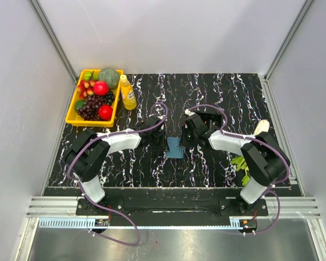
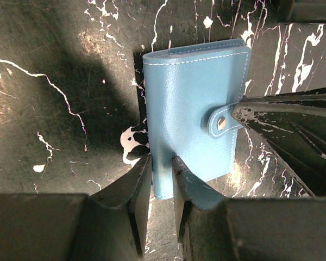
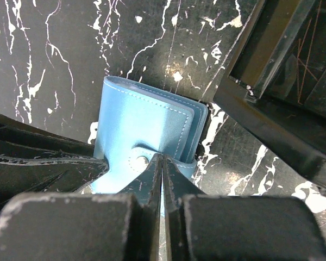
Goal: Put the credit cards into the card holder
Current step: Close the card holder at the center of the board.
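The black marbled bench [image 1: 195, 168] carries the closed blue card holder [image 2: 185, 103] at the middle of the top view, between both arms. The left fingers [image 2: 133, 190] pinch its left edge. The right fingers [image 3: 179, 179], pressed almost together, nip its snap strap [image 2: 220, 122].

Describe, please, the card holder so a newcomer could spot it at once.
On the black, white-veined marble table, look at the centre, where the two arms meet. There is a small, flat, blue leather-look folding wallet with a snap tab, the left gripper clamped on its edge. It is the only blue thing, unlike the black box frame beside it.
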`<move>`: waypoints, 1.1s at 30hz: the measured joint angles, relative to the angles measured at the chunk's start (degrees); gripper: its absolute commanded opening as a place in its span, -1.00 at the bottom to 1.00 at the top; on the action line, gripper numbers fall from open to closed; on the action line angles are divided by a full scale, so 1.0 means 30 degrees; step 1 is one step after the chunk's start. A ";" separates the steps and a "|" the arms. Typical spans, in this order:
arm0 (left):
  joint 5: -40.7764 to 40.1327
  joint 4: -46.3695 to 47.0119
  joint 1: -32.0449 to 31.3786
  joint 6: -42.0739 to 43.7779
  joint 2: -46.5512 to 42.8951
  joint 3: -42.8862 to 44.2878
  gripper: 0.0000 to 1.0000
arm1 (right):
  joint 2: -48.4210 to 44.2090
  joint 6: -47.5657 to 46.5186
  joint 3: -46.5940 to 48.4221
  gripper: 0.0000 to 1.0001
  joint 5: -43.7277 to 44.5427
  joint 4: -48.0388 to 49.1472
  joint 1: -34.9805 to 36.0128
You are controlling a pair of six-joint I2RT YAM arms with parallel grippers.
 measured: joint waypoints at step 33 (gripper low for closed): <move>-0.0015 -0.0007 0.0000 0.0000 0.0000 0.0029 -0.50 | -0.0255 0.0095 -0.0568 -0.95 -0.0262 0.0546 0.0743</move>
